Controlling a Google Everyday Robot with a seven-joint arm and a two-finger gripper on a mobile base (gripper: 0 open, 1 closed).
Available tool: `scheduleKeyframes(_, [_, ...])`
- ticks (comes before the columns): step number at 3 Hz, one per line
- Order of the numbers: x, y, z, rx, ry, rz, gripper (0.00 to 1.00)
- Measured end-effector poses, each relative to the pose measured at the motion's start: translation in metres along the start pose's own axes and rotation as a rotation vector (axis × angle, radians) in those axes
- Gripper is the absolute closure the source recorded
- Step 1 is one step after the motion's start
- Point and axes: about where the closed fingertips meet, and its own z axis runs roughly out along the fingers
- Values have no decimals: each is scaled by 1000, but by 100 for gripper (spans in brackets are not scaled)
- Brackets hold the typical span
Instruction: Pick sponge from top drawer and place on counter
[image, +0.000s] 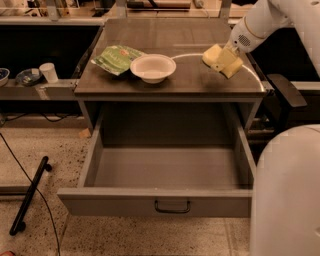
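Note:
The pale yellow sponge (221, 60) is at the right rear of the counter (175, 82), tilted, at or just above the surface beside the pale arc (186, 55). My gripper (227, 54) comes down from the upper right on a white arm and is opening at the sponge. The top drawer (155, 200) is pulled fully out below the counter. Its inside shows nothing in it, and its dark handle (172, 206) faces the camera.
A white bowl (152, 67) and a green packet (116, 58) lie on the counter's left half. My white body (285, 195) fills the lower right. A black rod (30, 195) lies on the floor at left. A side shelf holds a cup (48, 72).

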Motion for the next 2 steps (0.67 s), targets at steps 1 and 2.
scheduleKeyframes(1, [-3, -2, 3, 8, -10, -1, 0])
scheduleKeyframes(2, [-3, -2, 3, 8, -10, -1, 0])
